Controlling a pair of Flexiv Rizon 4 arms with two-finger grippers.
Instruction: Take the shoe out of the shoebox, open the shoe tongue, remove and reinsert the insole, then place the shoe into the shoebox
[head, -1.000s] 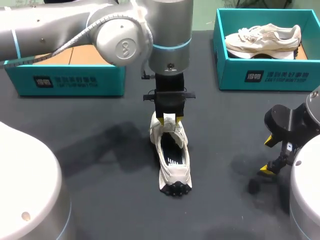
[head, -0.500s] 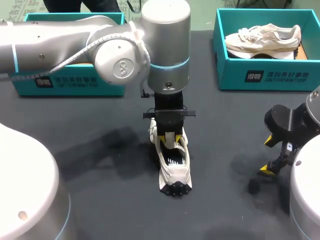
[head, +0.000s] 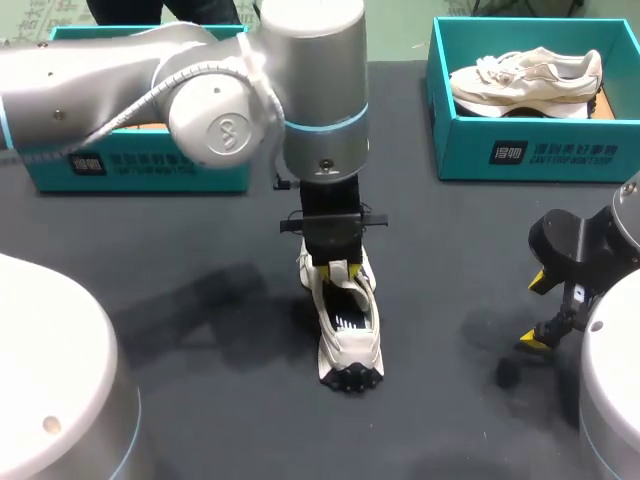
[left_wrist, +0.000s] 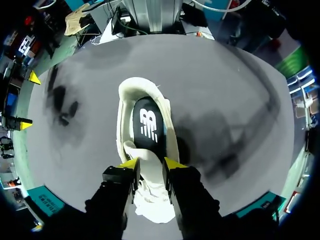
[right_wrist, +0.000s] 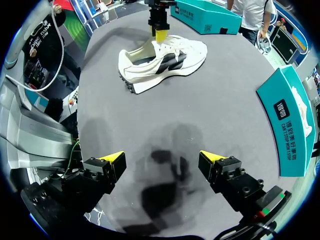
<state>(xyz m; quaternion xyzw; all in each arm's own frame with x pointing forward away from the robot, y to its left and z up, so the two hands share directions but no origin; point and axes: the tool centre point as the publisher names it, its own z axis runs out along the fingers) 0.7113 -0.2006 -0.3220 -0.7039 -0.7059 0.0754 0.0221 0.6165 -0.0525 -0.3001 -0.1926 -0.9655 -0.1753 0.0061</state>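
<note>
Head view: the white shoe (head: 350, 340) stands upright on its sole in the middle of the desk (head: 180, 260), heel toward the robot. The left tool (head: 337, 268) hangs directly over the shoe's throat. Its fingers are drawn close and pinch the tongue (left_wrist: 146, 154) from both sides. The dark insole (left_wrist: 148, 125) lies inside the shoe just ahead of the fingertips. The right tool (right_wrist: 162, 157) hovers over the desk at the right, well apart from the shoe, fingers spread wide. A teal shoebox (head: 530, 152) at the far right holds a second shoe (head: 525, 80). Another teal box (head: 150, 165) sits at the far left, partly behind the left arm.
</note>
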